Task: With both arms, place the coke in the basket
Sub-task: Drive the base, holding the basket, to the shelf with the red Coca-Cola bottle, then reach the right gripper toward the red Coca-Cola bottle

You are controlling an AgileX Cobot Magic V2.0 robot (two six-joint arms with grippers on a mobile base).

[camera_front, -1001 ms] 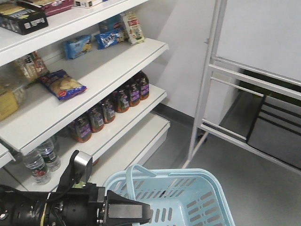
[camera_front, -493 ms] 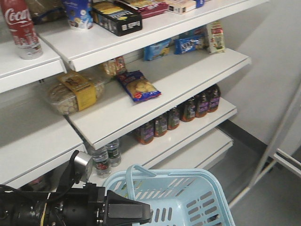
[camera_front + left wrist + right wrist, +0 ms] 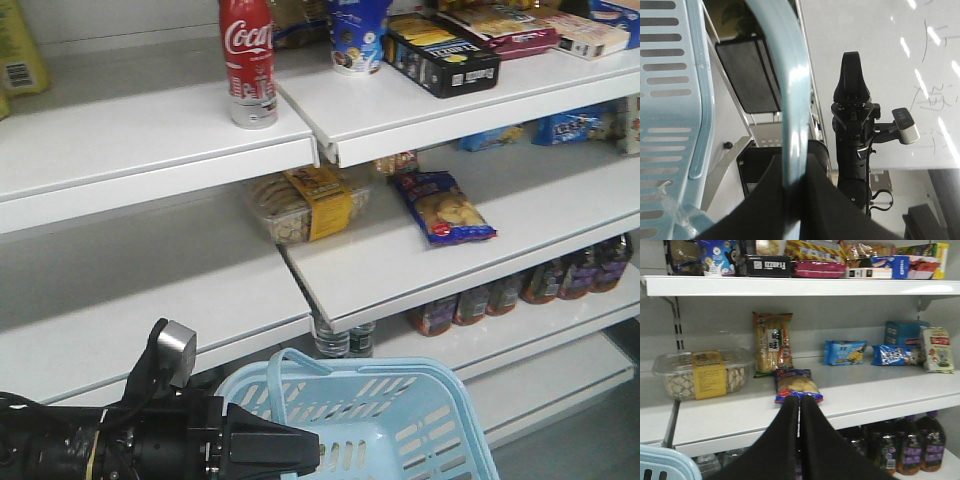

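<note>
Coke bottle (image 3: 248, 60): upright on top shelf (image 3: 150, 130), untouched, well apart from basket.
Basket (image 3: 400, 425): looks empty; handle (image 3: 790, 75) clamped in left gripper (image 3: 792, 172).
Right gripper (image 3: 800, 402): jaws closed together, holding nothing.
Remaining: whole pick and drop.

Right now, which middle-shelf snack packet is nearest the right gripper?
The dark blue chip packet, flat near the shelf front before the right gripper; others sit farther back.

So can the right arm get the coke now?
Probably not yet: the right gripper is shut, aimed at the chip bag, while the coke stands on a higher shelf, outside its view.
</note>
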